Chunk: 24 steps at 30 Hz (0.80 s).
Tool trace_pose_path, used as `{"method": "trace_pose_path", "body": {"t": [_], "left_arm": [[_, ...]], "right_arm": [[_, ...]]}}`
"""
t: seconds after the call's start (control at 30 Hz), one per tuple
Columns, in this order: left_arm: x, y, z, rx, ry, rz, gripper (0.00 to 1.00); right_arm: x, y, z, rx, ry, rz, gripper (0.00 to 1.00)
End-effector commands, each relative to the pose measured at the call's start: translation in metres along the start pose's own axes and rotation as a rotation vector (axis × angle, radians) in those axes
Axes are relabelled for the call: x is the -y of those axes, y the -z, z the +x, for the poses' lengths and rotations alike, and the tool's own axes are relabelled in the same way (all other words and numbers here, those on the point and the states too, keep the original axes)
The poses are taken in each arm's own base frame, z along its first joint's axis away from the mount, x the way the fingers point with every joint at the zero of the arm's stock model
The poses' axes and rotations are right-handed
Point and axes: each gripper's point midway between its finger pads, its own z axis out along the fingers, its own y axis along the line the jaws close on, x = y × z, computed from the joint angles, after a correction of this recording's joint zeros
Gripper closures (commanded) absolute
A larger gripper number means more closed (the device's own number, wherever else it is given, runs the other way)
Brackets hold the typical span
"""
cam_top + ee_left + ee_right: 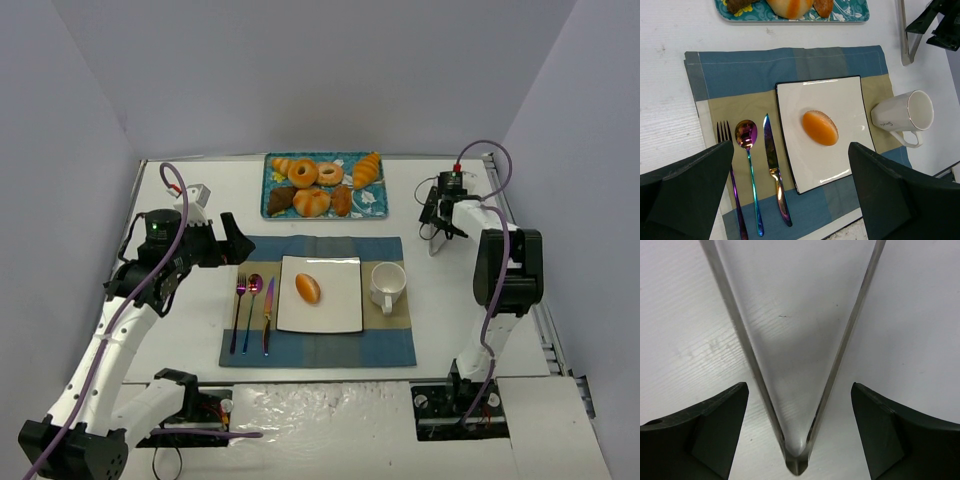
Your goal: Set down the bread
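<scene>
The bread (308, 288), a small golden-orange oval roll, lies in the middle of the white square plate (340, 310); the left wrist view shows the bread (820, 128) on the plate (840, 95) too. My left gripper (228, 243) hangs open above the left side of the placemat, well above the bread and holding nothing (790, 147). My right gripper (437, 215) is at the back right, open (799, 386), its fingers either side of V-shaped metal tongs (800, 460) lying on the table, not touching them.
A teal tray (372, 200) of doughnuts and pastries stands at the back. On the blue-and-tan placemat (318, 345) lie a fork (240, 310), spoon (253, 300) and knife (268, 315) left of the plate, and a white cup (387, 285) right of it.
</scene>
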Motion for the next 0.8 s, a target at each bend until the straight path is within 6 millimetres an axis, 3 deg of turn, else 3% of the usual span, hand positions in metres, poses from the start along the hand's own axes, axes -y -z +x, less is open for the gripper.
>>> {"method": "trace_pose_path", "body": {"t": [0.0, 0.13, 0.37, 0.57, 0.77], "left_arm": [[0.011, 0.005, -0.019, 0.070, -0.037, 0.037, 0.03], [0.011, 0.005, -0.019, 0.072, -0.037, 0.037, 0.03], [0.012, 0.007, -0.020, 0.076, -0.039, 0.040, 0.03], [0.013, 0.008, -0.019, 0.079, -0.040, 0.045, 0.03], [0.013, 0.007, -0.018, 0.072, -0.036, 0.048, 0.03]], "right_arm": [[-0.014, 0.063, -0.054, 0.173, -0.040, -0.074, 0.19], [-0.031, 0.103, -0.068, 0.235, -0.047, -0.183, 0.18], [-0.074, 0.184, -0.074, 0.339, -0.014, -0.447, 0.16], [-0.099, 0.249, -0.063, 0.407, -0.002, -0.707, 0.09], [-0.108, 0.292, -0.046, 0.436, 0.007, -0.850, 0.08]]}}
